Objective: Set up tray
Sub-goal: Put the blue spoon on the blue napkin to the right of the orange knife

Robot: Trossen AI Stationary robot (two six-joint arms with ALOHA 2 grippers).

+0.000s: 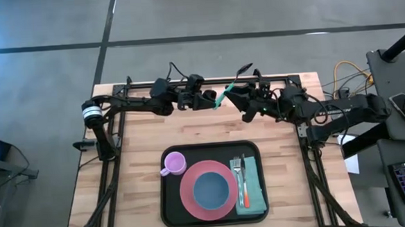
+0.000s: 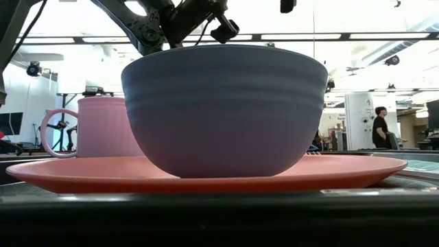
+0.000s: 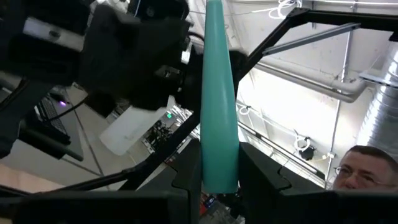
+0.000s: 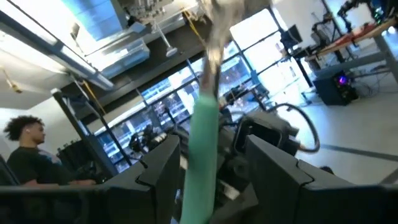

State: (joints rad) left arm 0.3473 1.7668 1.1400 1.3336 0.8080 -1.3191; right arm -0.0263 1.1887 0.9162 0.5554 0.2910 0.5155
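Teal-handled utensil (image 1: 221, 96) between both jaws (above table's (image 1: 134, 141) far edge).

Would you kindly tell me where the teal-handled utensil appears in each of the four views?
High view: teal-handled utensil between both grippers, beyond the tray.
Low view: not visible.
Left wrist view: handle upright, centre.
Right wrist view: handle centre.
Shared landmark: the handle itself.
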